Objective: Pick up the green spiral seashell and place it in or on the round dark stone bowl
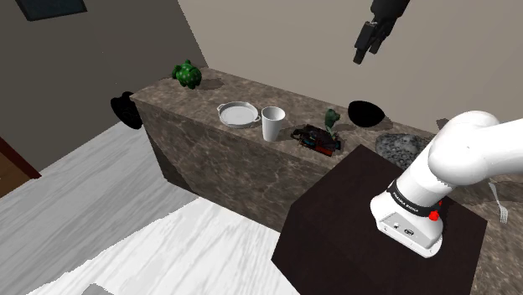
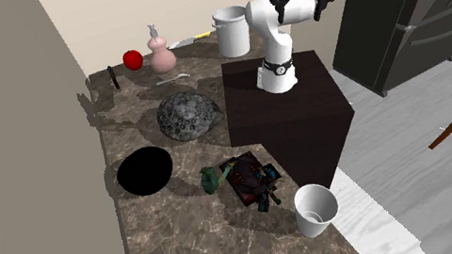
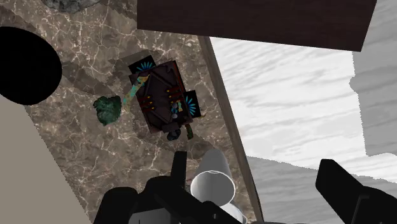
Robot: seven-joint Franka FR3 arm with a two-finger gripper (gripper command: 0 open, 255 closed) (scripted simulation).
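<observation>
Pincer [image 2: 304, 8] spread wide and empty, high above the tabletop [image 3: 76, 165]. Green seashell [image 3: 108, 109] lies just beside a dark patterned object [image 3: 162, 95]. Centre yourself over the shell first, then descend straight, clear of that neighbour.

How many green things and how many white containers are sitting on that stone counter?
Green: 2 (shell, knobbly lump)
White containers: 3 (mug, handled dish, pail)
Total: 5

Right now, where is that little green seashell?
In the second exterior view, the green seashell lies on the marbled counter, just left of a dark patterned object.
</observation>
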